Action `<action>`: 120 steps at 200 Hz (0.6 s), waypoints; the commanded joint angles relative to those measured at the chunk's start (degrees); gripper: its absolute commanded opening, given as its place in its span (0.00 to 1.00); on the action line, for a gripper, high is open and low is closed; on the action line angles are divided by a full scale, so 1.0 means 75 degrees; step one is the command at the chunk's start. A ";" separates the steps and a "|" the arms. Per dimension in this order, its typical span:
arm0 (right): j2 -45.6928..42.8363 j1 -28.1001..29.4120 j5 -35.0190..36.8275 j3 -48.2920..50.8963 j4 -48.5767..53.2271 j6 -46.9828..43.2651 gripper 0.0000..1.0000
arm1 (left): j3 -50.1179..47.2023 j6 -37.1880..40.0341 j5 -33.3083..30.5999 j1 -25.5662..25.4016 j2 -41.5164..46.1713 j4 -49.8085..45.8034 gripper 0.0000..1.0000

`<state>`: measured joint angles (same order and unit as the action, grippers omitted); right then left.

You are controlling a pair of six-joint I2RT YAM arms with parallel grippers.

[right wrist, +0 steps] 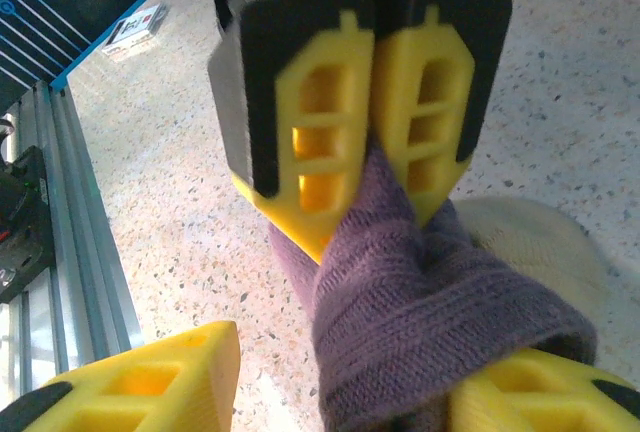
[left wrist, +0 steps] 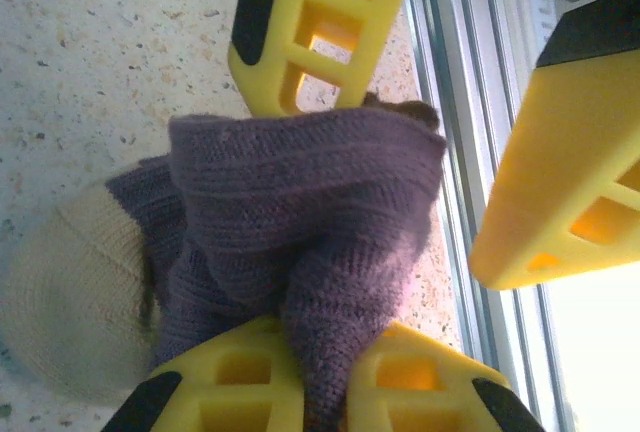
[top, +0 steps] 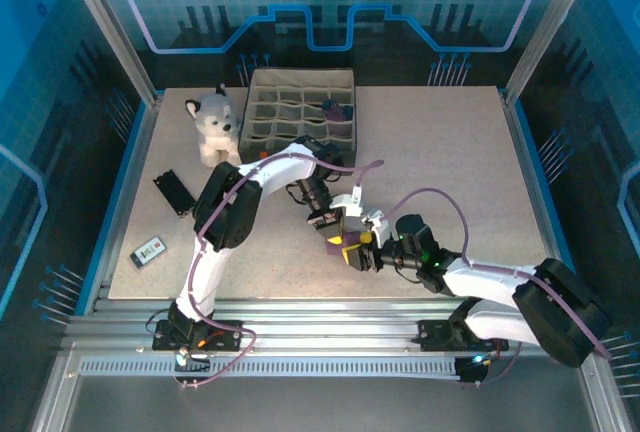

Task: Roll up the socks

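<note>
The socks (left wrist: 300, 202) form a bunched purple knit bundle with a tan toe (left wrist: 70, 302), just above the table's front edge (top: 345, 239). My left gripper (left wrist: 330, 357) is shut on a pinched fold of purple knit, and it comes down from above in the right wrist view (right wrist: 378, 197). My right gripper (right wrist: 340, 382) is part open. One yellow finger (right wrist: 530, 397) is under the purple fold and the other (right wrist: 150, 387) stands free over the table. I cannot tell the two socks apart in the bundle.
A grey-and-white plush husky (top: 215, 124) and a grey divided organiser box (top: 300, 107) stand at the back. A black object (top: 173, 190) and a small card (top: 148, 251) lie at the left. Metal rails (top: 330, 314) run along the near edge, close to the socks.
</note>
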<state>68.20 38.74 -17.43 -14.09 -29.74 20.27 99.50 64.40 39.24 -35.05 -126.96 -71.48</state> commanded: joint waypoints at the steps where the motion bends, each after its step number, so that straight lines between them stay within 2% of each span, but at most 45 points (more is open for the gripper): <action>1: -0.0022 -0.0129 0.0226 -0.0226 0.0301 -0.0219 0.50 | 0.0128 -0.0009 -0.0006 -0.0109 -0.0184 -0.0101 0.00; 33: 0.0620 -0.0127 0.0298 -0.0469 0.0284 -0.0107 0.46 | 0.0171 -0.0073 -0.0098 -0.0165 -0.0262 -0.0087 0.00; 84: 0.1369 -0.0130 0.1070 -0.0945 0.1138 0.0606 0.17 | 0.0179 -0.0178 -0.0215 -0.0213 -0.0304 0.0009 0.00; 120: 0.1627 -0.0126 0.1318 -0.1137 0.1715 0.1030 0.07 | 0.0145 -0.0275 -0.0264 -0.0211 -0.0290 0.0158 0.02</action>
<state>77.47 38.22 -12.12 -20.03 -23.79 23.59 99.59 59.40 35.51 -33.43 -129.40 -69.69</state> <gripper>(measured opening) 0.100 0.098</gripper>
